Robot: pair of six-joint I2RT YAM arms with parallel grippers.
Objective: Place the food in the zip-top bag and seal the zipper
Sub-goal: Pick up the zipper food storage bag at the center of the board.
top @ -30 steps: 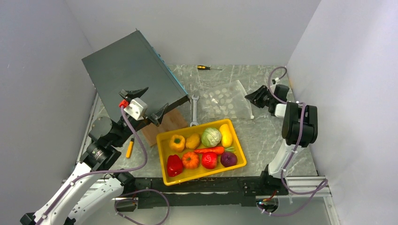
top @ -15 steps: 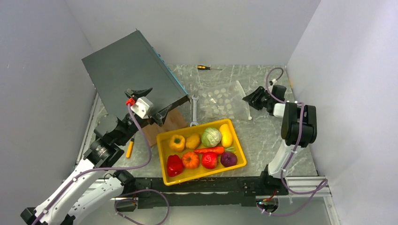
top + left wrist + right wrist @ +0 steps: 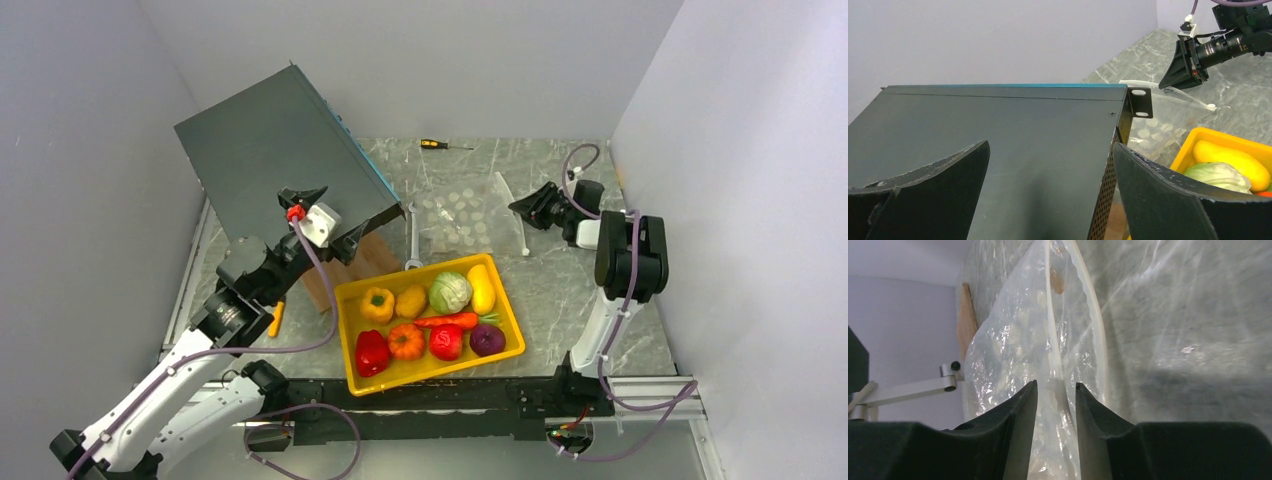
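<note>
Food [image 3: 450, 292] is sitting in the yellow tray [image 3: 343, 320] off to the right of the left claw [image 3: 1050, 147], which is hanging wide open over a dark box [image 3: 998, 125]. Right claw [image 3: 1056, 385] is straddling the zipper [image 3: 1050, 330] with narrowed fingers, the zip-top bag [image 3: 1008, 350] stretching out ahead of it. Can't tell if it's actually pinching.
</note>
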